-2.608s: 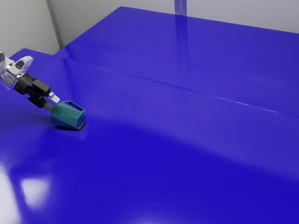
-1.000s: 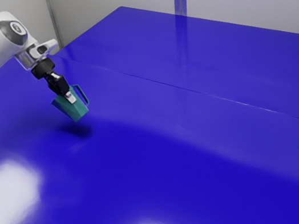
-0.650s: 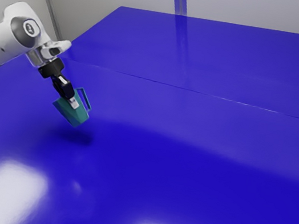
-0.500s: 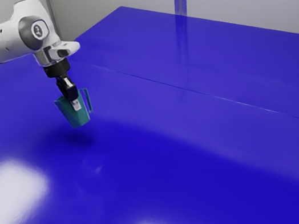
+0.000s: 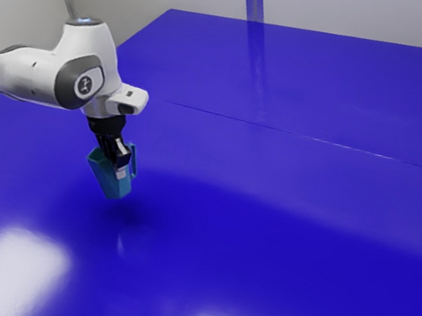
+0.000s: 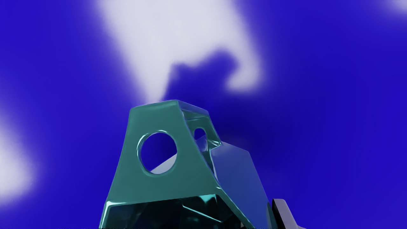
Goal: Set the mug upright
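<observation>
Left of centre in the exterior view, holding mug (image 5: pixel 111 182) clamped between fingers (image 5: pixel 121 174), tilted above table (image 5: pixel 259 256); advisable to turn base level before lowering, descend slowly, and release only after flat, full contact

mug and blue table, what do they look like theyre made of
The mug looks like glossy plastic or glazed ceramic: bright glints line its edges. The blue table looks like polished laminate or lacquer, smooth and shiny: it reflects soft white patches.
</observation>
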Robot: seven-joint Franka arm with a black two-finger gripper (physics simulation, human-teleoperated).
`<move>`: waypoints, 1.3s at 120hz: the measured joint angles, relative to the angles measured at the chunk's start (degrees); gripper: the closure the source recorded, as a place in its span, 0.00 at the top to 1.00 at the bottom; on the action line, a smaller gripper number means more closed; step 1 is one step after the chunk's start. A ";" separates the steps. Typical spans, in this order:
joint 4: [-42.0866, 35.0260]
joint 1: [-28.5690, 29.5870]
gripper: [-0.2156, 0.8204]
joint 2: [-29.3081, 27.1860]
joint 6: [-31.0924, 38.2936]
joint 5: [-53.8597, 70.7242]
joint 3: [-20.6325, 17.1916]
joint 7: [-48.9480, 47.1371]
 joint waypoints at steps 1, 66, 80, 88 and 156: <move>-0.26 0.04 0.05 -0.06 0.28 0.17 -0.08 -0.31; -8.05 -0.64 0.04 -0.51 13.25 7.34 -3.26 -18.66; -8.91 -0.44 0.04 -0.31 14.84 8.13 -3.56 -21.79; -9.36 -0.40 0.04 -0.15 15.68 8.69 -3.82 -23.43; -10.45 -2.57 0.04 2.58 18.78 9.48 -4.23 -33.38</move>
